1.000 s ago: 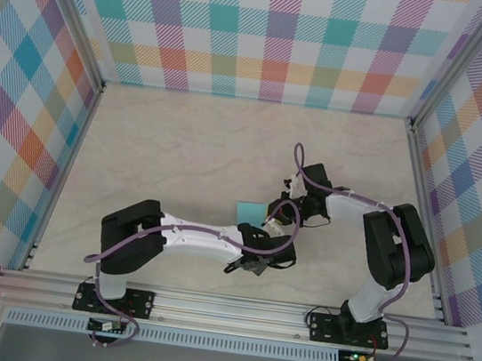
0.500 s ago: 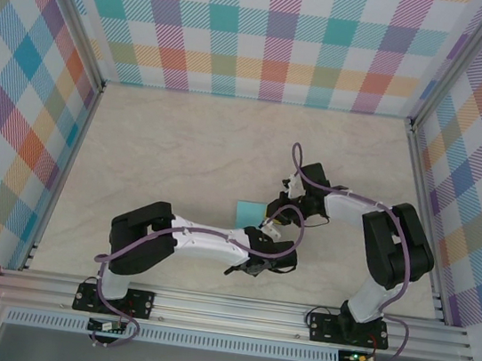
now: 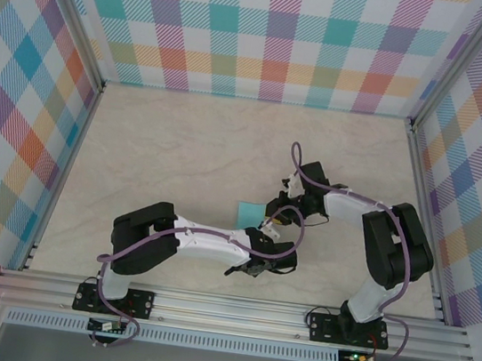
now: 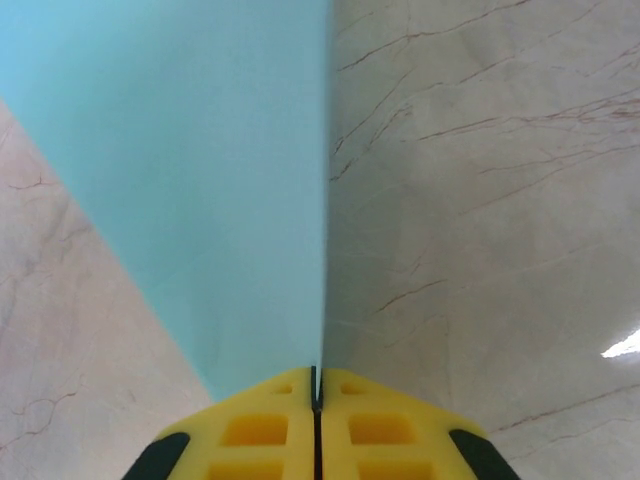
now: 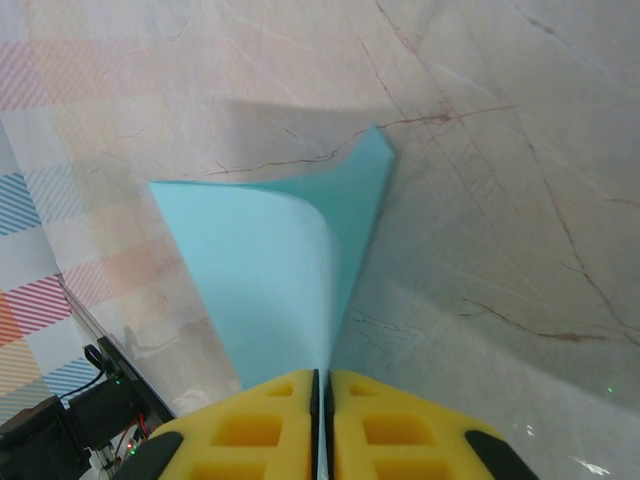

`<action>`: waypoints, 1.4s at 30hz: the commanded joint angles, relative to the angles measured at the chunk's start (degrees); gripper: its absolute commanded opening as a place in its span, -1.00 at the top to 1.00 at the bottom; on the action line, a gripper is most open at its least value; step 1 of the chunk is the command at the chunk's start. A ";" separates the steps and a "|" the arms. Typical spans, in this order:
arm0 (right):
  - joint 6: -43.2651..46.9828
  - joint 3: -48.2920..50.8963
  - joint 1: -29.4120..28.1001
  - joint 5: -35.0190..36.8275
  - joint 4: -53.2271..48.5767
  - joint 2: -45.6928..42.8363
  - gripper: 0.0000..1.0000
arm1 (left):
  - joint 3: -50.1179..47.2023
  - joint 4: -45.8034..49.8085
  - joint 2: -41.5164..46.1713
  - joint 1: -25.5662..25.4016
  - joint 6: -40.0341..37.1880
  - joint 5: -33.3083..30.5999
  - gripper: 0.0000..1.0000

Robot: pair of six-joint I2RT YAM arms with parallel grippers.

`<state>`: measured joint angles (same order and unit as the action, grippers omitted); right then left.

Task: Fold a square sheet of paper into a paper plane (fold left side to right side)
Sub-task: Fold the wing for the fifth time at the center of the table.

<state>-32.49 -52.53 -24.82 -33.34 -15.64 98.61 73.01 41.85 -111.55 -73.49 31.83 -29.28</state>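
Fingers on the left [image 4: 296,400]: yellow foam, clenched tight on a pointed corner of the turquoise folded paper plane [image 4: 220,180], right at its long straight edge.
Paper in the middle: it sits near the centre of the pale marble-look tabletop [image 3: 183,145], between the left arm [image 3: 206,240] and the right arm [image 3: 393,247]. It looks small next to them.
Fingers on the right [image 5: 345,400]: yellow foam too, pinched on another corner of the paper. One flap curls up in front of them.
What could go wrong: both arms hold one thin sheet. If one pulls harder, I think the paper may rip or slide out. If the curled flap is pressed down crooked, the fold may miss the crease and the plane may end up lopsided.
Another worry: the two arms are very close, so they could bump.
Hard to see: from above, the arms and the purple cables [image 3: 295,159] cover most of the paper, so its full shape is hidden. Both wrist views cut off the fingers low down. I cannot tell how much paper is inside each grip.
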 commanded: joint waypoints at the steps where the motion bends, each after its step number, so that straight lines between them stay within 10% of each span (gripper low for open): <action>1: 1.17 -2.24 0.33 0.99 -2.94 -2.81 0.67 | 0.53 0.43 0.36 -0.55 0.51 -0.98 0.93; 18: 5.44 3.28 6.71 21.17 -16.78 -30.92 -0.39 | -7.05 -12.92 10.09 6.23 0.84 11.64 1.00; 42: -5.95 19.49 -1.60 6.28 15.79 -22.44 -0.45 | -31.97 -56.23 19.53 19.45 13.91 37.76 1.00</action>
<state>-36.25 -33.89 -25.91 -24.88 -6.57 74.30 42.26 -7.42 -93.60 -55.33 43.53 5.04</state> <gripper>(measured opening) 0.725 0.043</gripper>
